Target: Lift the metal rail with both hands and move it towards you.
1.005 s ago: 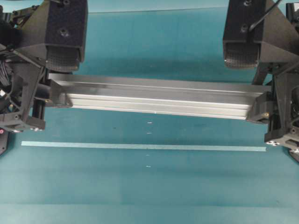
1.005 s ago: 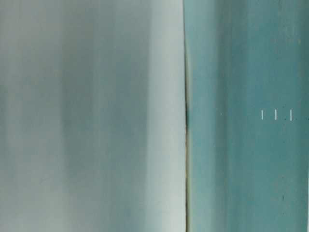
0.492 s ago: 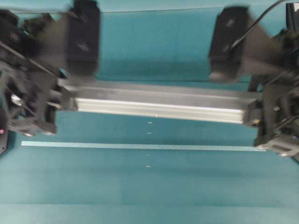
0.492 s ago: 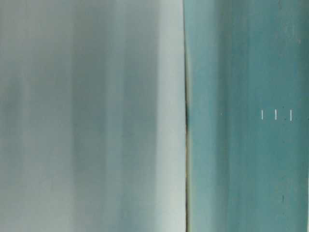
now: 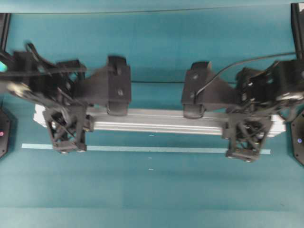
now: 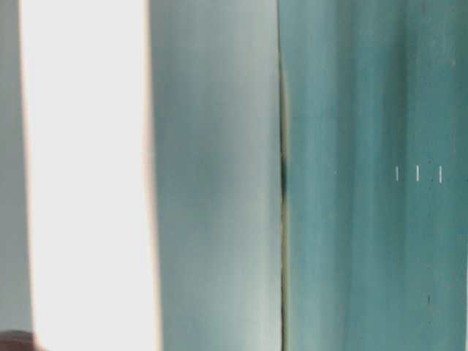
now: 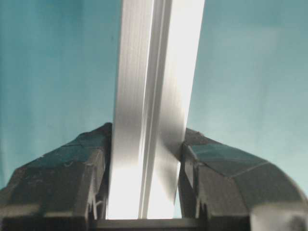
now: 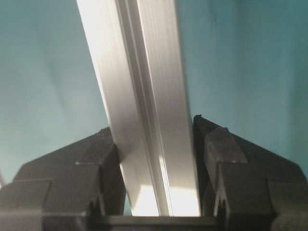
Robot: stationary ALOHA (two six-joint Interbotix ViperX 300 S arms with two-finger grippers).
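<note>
Overhead view: the metal rail (image 5: 156, 121) lay crosswise over the teal table (image 5: 152, 194), approx. level, w/ its near edge just above the thin pale tape strip (image 5: 142, 148). My left gripper (image 5: 66, 124) sat near the rail's left end, my right gripper (image 5: 248, 129) near its right end; each arm body reached in over the rail from its own outer side.

Left wrist view: my two dark jaws were clamped on the rail (image 7: 151, 110), one on each long side, w/ the grooved face running away between them. My left gripper (image 7: 144, 192) showed no gap at either contact.

Right wrist view: same grip; my right gripper (image 8: 156, 168) pinched the rail (image 8: 139, 96) between both jaws, bar slightly slanted in frame.

Table-level view: blurred pale and teal bands only; cannot tell whether the rail touched the table.
</note>
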